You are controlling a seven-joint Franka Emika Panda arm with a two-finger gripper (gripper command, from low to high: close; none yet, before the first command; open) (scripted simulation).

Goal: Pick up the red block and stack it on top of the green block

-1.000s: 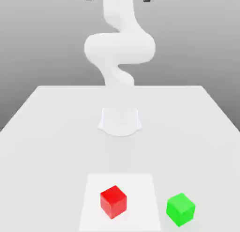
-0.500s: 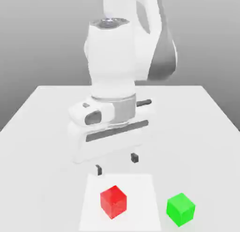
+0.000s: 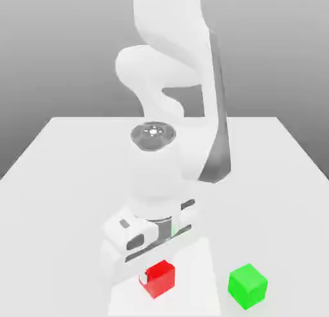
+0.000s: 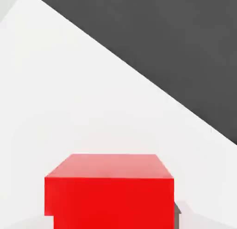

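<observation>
White sheet [image 3: 193, 290], straight-sided, lies near us on the pale table [image 3: 276, 200]; where do we have room to move?

"We have open surface between the sheet's edge and the green block [image 3: 247, 286], which sits on the bare table towards the exterior view's right, just beside the sheet and apart from it. Behind the green block, the table runs free to its straight far edge."

"And our red block?"

"We see it on the sheet, inside its edges and well short of the green one. The red block [image 4: 113, 202] shows in the hand view too, with a straight sheet edge slanting past it and dark grey beyond."

"What about the room?"

"We have a plain grey backdrop behind the table, and the arm's base stands on the tabletop."

"How do we hold the arm [image 3: 154, 168]?"

"We have it bent over and reaching down, its hand turned at an angle to the table's edges. The tool [image 3: 157, 273] is low at the red block; whether it is clamped on it or still apart, we cannot tell."
</observation>
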